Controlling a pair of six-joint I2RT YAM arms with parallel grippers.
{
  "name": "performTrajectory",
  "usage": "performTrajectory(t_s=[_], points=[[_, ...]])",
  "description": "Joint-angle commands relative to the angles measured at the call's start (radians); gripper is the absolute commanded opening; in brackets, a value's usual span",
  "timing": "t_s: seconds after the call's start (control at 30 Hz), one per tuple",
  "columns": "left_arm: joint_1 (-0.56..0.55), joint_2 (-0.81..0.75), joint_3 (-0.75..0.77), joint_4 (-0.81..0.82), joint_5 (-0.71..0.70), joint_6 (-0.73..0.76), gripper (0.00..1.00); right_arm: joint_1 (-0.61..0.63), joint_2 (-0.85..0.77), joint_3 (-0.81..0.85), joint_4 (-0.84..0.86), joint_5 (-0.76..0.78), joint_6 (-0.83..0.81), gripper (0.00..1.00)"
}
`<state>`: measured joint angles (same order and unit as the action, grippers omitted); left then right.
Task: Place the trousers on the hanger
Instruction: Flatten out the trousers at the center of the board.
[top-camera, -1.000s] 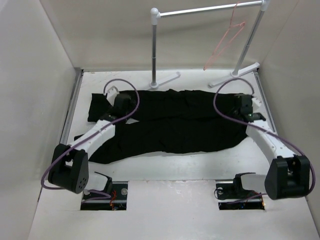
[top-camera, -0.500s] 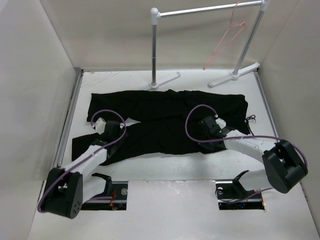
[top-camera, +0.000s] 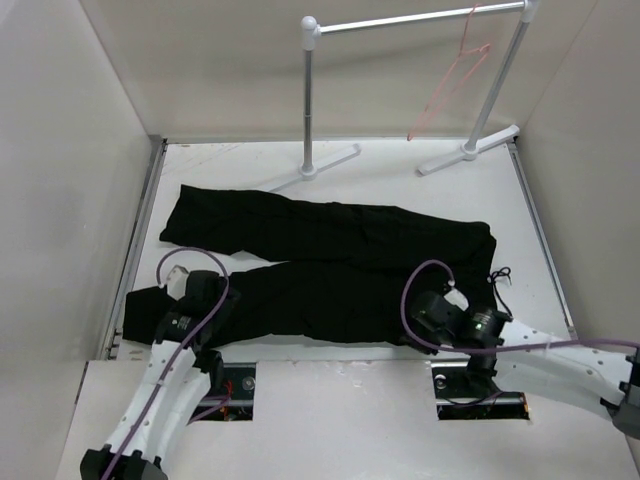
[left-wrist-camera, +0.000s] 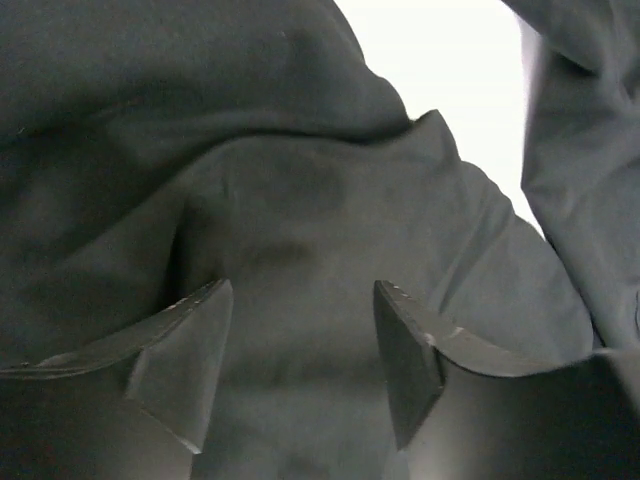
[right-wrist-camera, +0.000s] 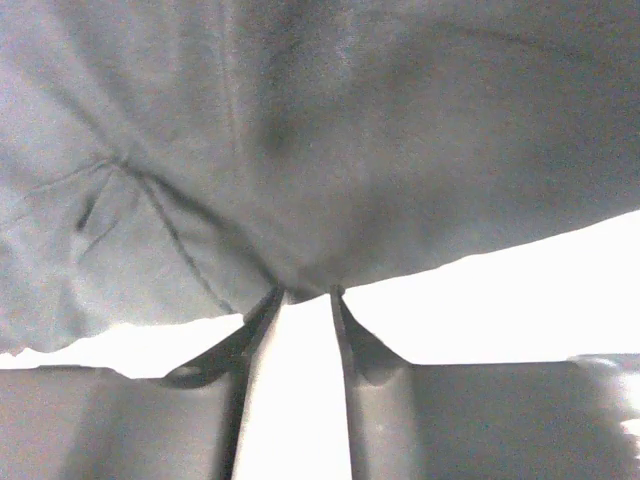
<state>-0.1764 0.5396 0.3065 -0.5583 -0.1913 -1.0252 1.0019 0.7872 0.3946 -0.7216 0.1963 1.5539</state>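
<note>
1. My right gripper (right-wrist-camera: 305, 292) sits at the near edge, its fingers slightly apart at the hem of the trousers (top-camera: 330, 250).
2. My left gripper (left-wrist-camera: 300, 300) hovers over the left leg end, fingers spread and holding nothing.
3. The trousers lie flat across the table (top-camera: 400, 185). I judge this the gathering step. Next, the left must clamp cloth.
4. Far back, the hanger (top-camera: 448, 90) hangs on the rail (top-camera: 400, 20).

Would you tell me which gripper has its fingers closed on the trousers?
Neither: the right gripper is slightly open at the edge of the trousers, while the left gripper stands open over the cloth.
</note>
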Motion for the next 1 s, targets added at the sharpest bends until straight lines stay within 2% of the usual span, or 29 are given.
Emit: performTrajectory(t_s=[0.0,0.1,0.2,0.23,0.27,0.33,0.37,0.43,0.53,0.63,0.8,0.9,0.93,0.97], points=[[0.001,0.038,0.155,-0.071,-0.026,0.010,0.60,-0.030,-0.106,0.074,-0.130,0.077,0.000,0.41],[0.021,0.141,0.293,0.032,-0.066,0.060,0.64,-0.145,-0.140,0.162,-0.116,0.074,-0.182,0.59],[0.089,0.310,0.394,0.179,-0.080,0.083,0.66,-0.301,-0.114,0.246,-0.067,0.028,-0.415,0.65],[0.125,0.353,0.402,0.216,-0.074,0.080,0.66,-0.355,-0.102,0.272,-0.052,0.014,-0.481,0.62],[0.175,0.408,0.411,0.259,-0.062,0.077,0.65,-0.404,-0.089,0.292,-0.032,-0.001,-0.541,0.52],[0.275,0.529,0.430,0.334,-0.025,0.065,0.64,-0.508,-0.063,0.317,0.000,-0.037,-0.641,0.23],[0.318,0.593,0.440,0.368,-0.005,0.057,0.63,-0.560,-0.048,0.328,0.011,-0.066,-0.681,0.14],[0.392,0.707,0.468,0.420,0.026,0.051,0.62,-0.662,-0.025,0.332,0.051,-0.113,-0.754,0.11],[0.473,0.842,0.516,0.469,0.038,0.062,0.61,-0.757,0.006,0.340,0.086,-0.170,-0.816,0.19],[0.545,0.951,0.562,0.505,0.065,0.066,0.61,-0.785,0.029,0.334,0.112,-0.189,-0.833,0.25],[0.593,1.086,0.632,0.535,0.119,0.074,0.61,-0.783,0.081,0.300,0.162,-0.163,-0.822,0.54],[0.602,1.158,0.664,0.537,0.139,0.076,0.61,-0.794,0.116,0.288,0.192,-0.163,-0.808,0.59],[0.610,1.178,0.671,0.546,0.145,0.074,0.57,-0.799,0.128,0.290,0.201,-0.164,-0.808,0.59],[0.613,1.195,0.677,0.564,0.160,0.076,0.48,-0.800,0.139,0.293,0.208,-0.164,-0.808,0.59]])
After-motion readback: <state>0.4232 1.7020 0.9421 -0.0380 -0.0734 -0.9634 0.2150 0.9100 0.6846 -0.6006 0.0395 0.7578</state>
